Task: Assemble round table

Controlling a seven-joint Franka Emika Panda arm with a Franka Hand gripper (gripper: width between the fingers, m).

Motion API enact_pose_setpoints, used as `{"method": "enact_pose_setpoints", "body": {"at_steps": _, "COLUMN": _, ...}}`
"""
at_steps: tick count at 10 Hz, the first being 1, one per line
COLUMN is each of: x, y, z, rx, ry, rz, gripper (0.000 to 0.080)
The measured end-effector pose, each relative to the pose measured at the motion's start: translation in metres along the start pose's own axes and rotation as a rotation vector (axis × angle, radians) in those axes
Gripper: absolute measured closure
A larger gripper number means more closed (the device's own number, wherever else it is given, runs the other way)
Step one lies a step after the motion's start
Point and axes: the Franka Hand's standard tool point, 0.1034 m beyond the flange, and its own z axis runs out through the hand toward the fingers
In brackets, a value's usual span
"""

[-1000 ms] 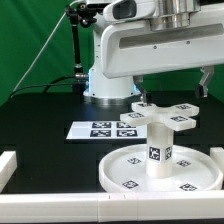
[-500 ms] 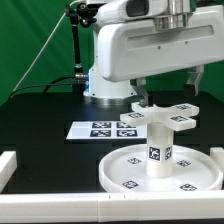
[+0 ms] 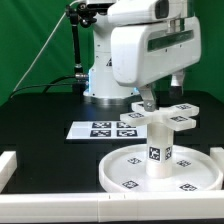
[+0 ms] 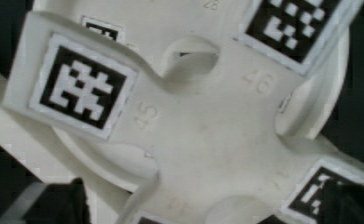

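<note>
1. Wrist view shows the cross filling the frame from close above; the end effector's fingers are not seen there, and in the exterior view the end effector hangs just over the cross's far lobes, with its fingers open.
2. Cross sits atop the cylinder, which stands upright on the hub of the disc.
3. Judged from its look, the cross is light, stiff, smooth plastic; a lobe pinched across its flat sides seems the best hold, since the round hub could slip.
4. Marker board lies on the bench beside the disc, apart from it.
5. Nothing stands in the way from above; the tall stack could tip if pushed sideways.
</note>
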Motion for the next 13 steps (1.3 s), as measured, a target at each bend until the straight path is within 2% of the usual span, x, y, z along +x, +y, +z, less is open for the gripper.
{"method": "enact_pose_setpoints", "body": {"at_steps": 3, "x": -0.005, "y": 0.003, "z": 0.000, "rx": -0.006, "ry": -0.013, "rz": -0.174, "gripper": 0.0151}}
{"method": "enact_pose_setpoints", "body": {"at_steps": 13, "x": -0.008, "y": -0.004, "z": 0.023, "rx": 0.015, "ry": -0.062, "rz": -0.234, "gripper": 0.0151}}
